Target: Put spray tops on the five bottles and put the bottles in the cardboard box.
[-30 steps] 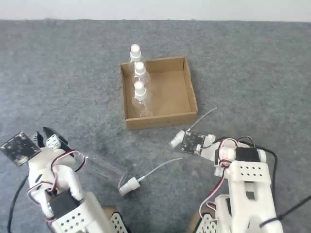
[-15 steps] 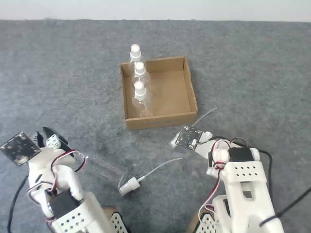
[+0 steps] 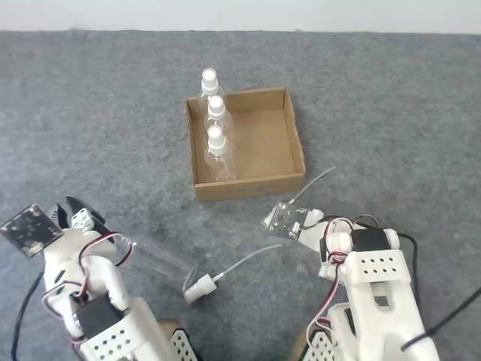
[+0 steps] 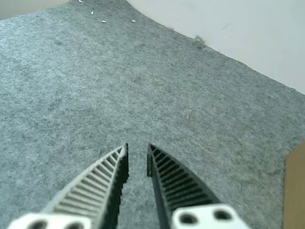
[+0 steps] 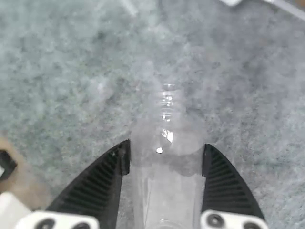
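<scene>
Your right tool (image 5: 166, 146), clamped on an uncapped bottle (image 5: 167, 164), has edged left at lower right of the high view toward a loose spray top (image 3: 272, 219), so capping likely comes next; your left tool (image 4: 137, 147) rests barely apart, empty.

Cardboard box (image 3: 248, 186) free in its right half, capped bottles (image 3: 216, 143) along its left side, spray top (image 3: 201, 287) lying between arms

No legible text, label, number on cardboard box (image 3: 248, 186), bottles (image 3: 219, 154).
</scene>
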`<state>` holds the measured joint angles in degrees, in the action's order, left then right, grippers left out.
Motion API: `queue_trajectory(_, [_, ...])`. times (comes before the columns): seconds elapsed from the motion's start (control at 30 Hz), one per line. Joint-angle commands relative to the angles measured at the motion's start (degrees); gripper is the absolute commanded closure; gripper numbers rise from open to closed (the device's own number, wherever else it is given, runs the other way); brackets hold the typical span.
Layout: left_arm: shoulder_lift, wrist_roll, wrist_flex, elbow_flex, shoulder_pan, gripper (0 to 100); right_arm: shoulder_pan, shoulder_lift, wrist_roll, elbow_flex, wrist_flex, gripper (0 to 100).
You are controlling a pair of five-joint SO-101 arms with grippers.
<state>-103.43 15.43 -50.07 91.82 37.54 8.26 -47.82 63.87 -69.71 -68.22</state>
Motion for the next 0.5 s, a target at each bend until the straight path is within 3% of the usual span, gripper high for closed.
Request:
queue_trajectory(0.0, [-0.88,0.09,0.53,-0.92,0.35,94,0.13,-1.19,1.93,2.2,-2.24,83.9])
queue_trajectory(0.47, [-0.88,0.09,0.53,-0.92,0.35,94,1.27,-1.19,2.37,1.58,-2.33,83.9])
